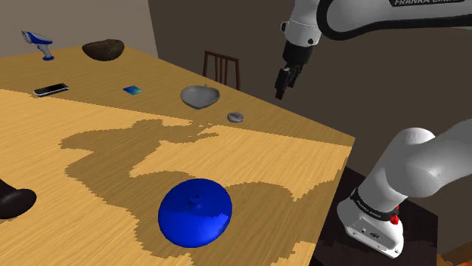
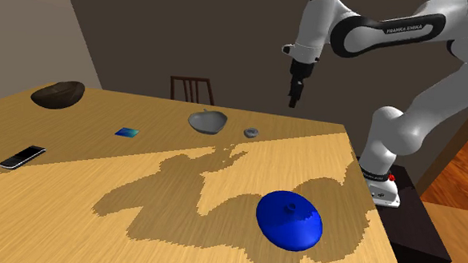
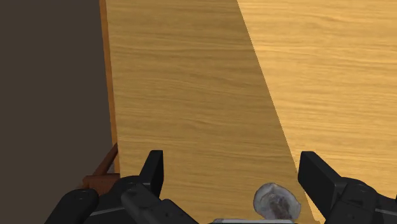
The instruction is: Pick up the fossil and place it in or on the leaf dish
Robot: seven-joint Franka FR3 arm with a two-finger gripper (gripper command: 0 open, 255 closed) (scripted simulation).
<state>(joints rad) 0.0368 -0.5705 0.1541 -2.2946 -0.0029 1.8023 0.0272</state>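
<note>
Gripper (image 1: 281, 89) spread apart in the air; fossil (image 1: 236, 116) rests on the table (image 1: 91, 174) just beside the leaf dish (image 1: 200, 95)

I log a wooden table (image 1: 91, 128), patchy shadow across it; blue domed lid (image 1: 194, 212) low in the shoulder view; black phone (image 1: 50, 90) and small blue card (image 1: 132, 91) farther back, well apart; dark bowl (image 1: 104, 50) near a blue-and-white handheld tool (image 1: 38, 44); chair back (image 1: 222, 68) behind the table.
</note>
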